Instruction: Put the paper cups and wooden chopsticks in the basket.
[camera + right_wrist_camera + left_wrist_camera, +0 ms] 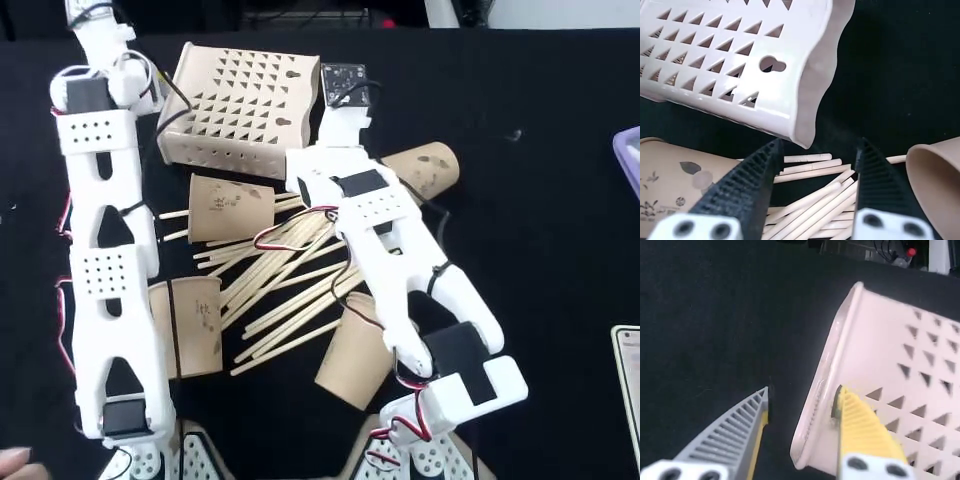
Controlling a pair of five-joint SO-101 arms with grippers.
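The beige basket [245,110] lies tipped over at the back of the table, its perforated face up. Four paper cups lie on their sides: one [230,208] below the basket, one [185,325] by the left arm, one [355,350] under the right arm, one [425,170] at the right. A heap of wooden chopsticks [290,280] lies between them. My left gripper [802,390] is open, its fingers either side of the basket's rim [820,390]. My right gripper [818,145] is open above the chopsticks' ends [810,162], just in front of the basket's corner [805,120].
A black cloth covers the table. A purple object [630,160] and a card [628,370] sit at the right edge. The left arm [100,250] runs along the left side; the right arm [400,290] crosses over the chopsticks.
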